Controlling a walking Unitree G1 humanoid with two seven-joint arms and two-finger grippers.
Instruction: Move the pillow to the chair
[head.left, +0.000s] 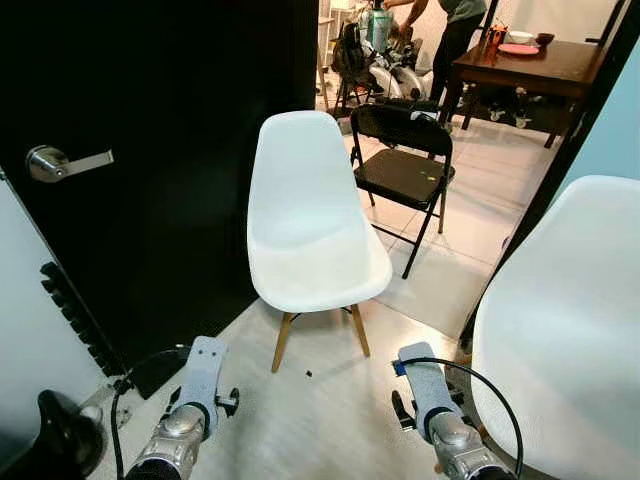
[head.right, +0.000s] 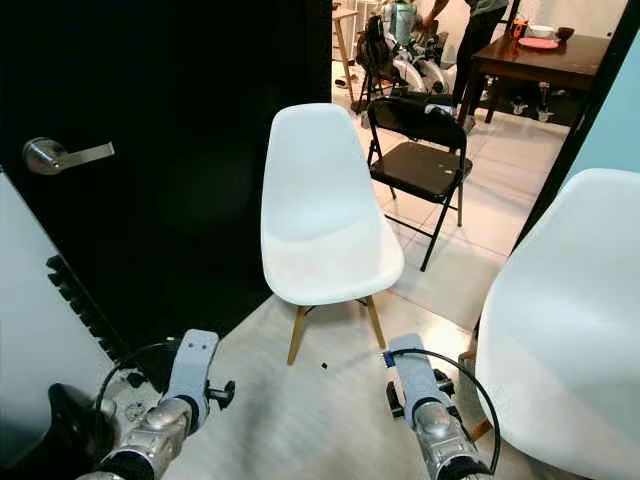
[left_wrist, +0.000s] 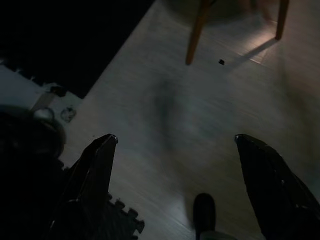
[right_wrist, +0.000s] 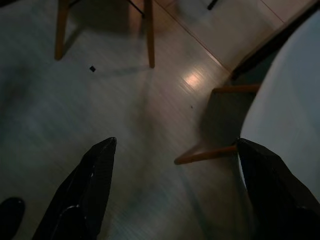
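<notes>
A white shell chair (head.left: 310, 225) with wooden legs stands straight ahead on the pale floor, and its seat is bare. My two arms hang low in front of it, the left arm (head.left: 190, 415) and the right arm (head.left: 435, 410). In the left wrist view my left gripper (left_wrist: 175, 137) is open over the floor with nothing between its fingers. My right gripper (right_wrist: 175, 140) is open too and holds nothing, beside the edge of a second white chair (right_wrist: 287, 110).
The second white chair (head.left: 570, 330) crowds the right side. A black door (head.left: 150, 150) with a lever handle (head.left: 60, 162) walls the left. Behind stands a black folding chair (head.left: 405, 170), then a wooden table (head.left: 530, 60) and a person (head.left: 455, 25).
</notes>
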